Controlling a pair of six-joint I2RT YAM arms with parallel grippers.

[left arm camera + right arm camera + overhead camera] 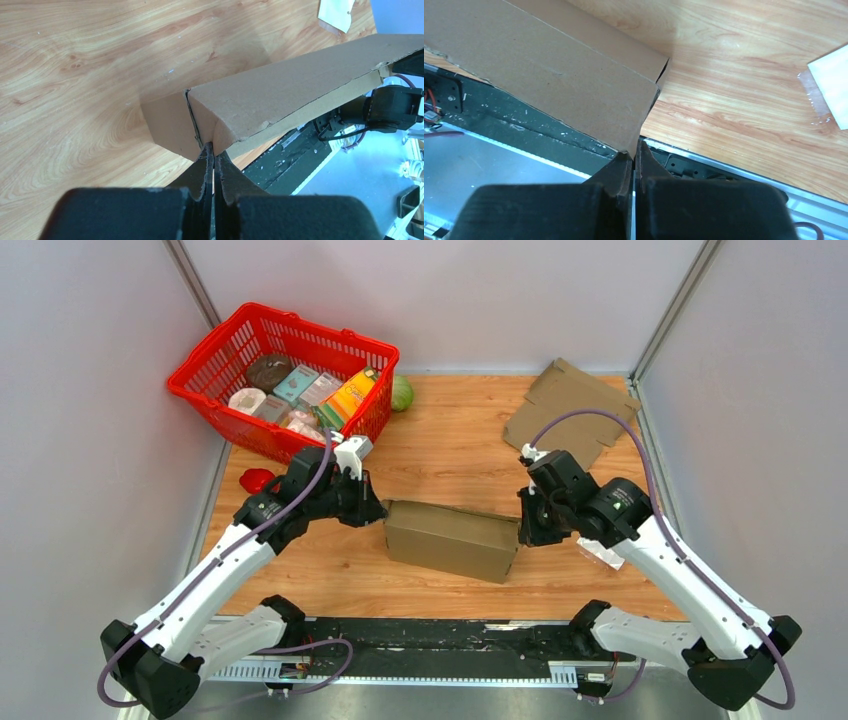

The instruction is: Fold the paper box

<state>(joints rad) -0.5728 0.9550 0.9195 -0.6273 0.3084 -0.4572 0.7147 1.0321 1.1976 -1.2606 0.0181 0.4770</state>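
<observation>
Long brown cardboard box (452,538) is held mid-table at the wooden table (450,445), near the front edge. It is slightly angled, with its left end further from the arms than its right end. The box is already formed into a closed rectangular tube shape.

Left gripper (376,510) is at the left end of the box. In the left wrist view the black fingers (204,172) are clenched tight together, nipping the thin cardboard edge at the corner of the end panel. Right gripper (524,530) is at the right end. The right wrist view shows the same thing: fingertips (624,167) pressed together, pinching the lower corner of the box's end. So both arms hold the box, one on each end.

In both wrist views the near long side of the box is seen against the black strip at the table's front edge. I can't tell if the box is lifted or resting on the table.

Elsewhere:
- A red plastic mesh basket (230,423) sits far left, full of packaged groceries.
- A green round vegetable-like item (402,393) is just beside the basket's right corner.
- A small red object (257,480) lies on the left, near the left arm.
- A flat unfolded cardboard sheet (570,410) lies far right.
- A pale flat scrap (602,553) lies under the right arm — its material is unclear.
</observation>
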